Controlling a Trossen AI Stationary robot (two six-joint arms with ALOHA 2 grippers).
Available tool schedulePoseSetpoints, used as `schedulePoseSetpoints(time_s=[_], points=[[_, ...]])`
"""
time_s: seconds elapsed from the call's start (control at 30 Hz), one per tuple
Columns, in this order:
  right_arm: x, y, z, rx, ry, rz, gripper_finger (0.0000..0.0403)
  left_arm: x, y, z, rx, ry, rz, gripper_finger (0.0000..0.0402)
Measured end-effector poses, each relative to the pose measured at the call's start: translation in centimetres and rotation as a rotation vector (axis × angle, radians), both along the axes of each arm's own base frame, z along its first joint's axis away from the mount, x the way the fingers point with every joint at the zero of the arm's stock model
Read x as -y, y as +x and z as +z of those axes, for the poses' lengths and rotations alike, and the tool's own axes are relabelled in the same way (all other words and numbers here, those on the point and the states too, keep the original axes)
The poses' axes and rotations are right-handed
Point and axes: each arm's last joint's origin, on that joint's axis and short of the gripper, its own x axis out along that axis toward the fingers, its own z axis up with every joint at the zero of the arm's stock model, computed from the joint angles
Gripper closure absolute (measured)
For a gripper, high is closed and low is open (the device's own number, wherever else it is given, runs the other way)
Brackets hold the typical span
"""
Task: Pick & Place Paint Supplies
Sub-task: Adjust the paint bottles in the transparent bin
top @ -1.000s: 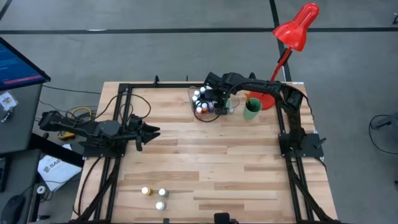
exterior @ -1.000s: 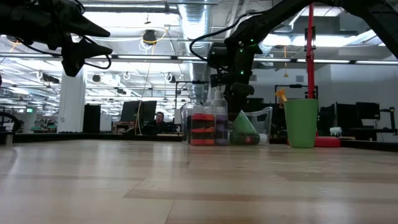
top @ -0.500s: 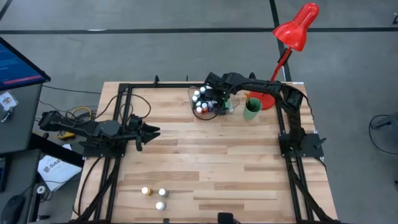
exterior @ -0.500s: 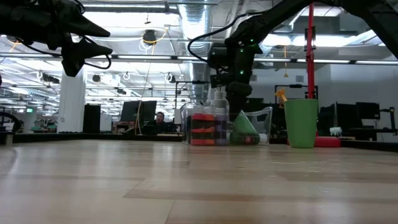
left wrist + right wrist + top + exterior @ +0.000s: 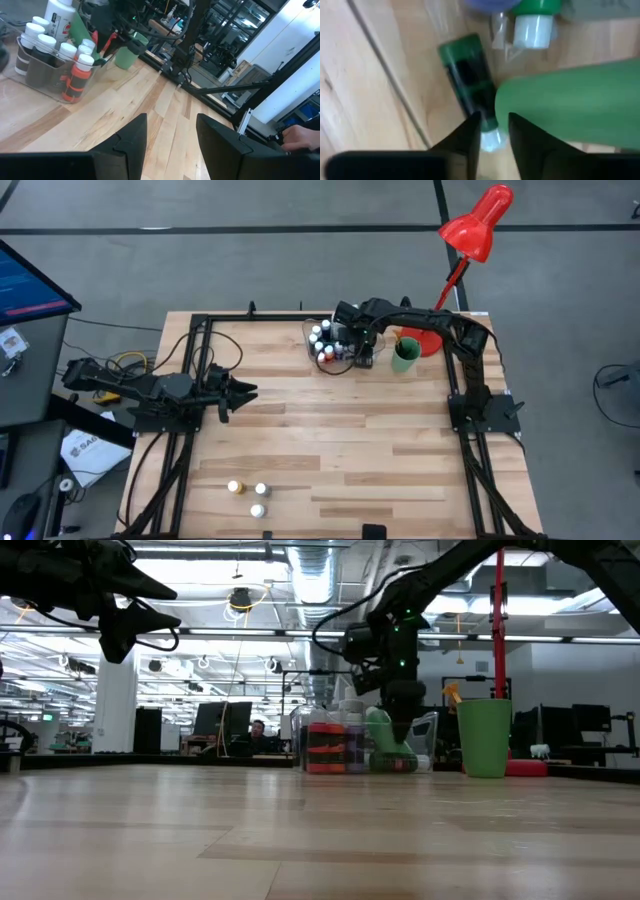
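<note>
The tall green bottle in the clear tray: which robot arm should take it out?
Probably the right arm. Its gripper is already at the tall green bottle in the clear tray. The left gripper hangs open, far away across the table.

Light wooden table point(image 5: 330, 440), clear tray point(image 5: 338, 346) and green cup point(image 5: 404, 356) at back, three small bottles point(image 5: 248, 496) near front

Tall green bottle point(image 5: 570, 100) cut off
</note>
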Motion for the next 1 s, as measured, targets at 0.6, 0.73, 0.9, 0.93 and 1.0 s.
schedulePoseSetpoints(time_s=[0.6,0.73,0.9,0.93,1.0], points=[[0.5,0.0,-2.7,0.065,-0.15,-0.061,0.04,0.0,0.0,-0.1,-0.01,0.002,0.0,0.0243],[1.1,0.1,-2.9,0.087,-0.183,-0.106,0.0399,0.0,0.0,-0.1,-0.01,0.002,0.0,0.0243],[1.0,0.0,-2.6,0.088,-0.182,-0.125,0.04,0.0,0.0,-0.1,-0.011,0.003,0.0,0.0243],[0.9,0.0,-2.3,0.088,-0.179,-0.129,0.0398,0.0,0.0,-0.1,-0.011,0.003,0.0,0.0243],[0.8,0.1,-1.8,0.076,-0.167,-0.131,0.039,0.0,0.0,-0.1,-0.011,0.003,0.0,0.0243]])
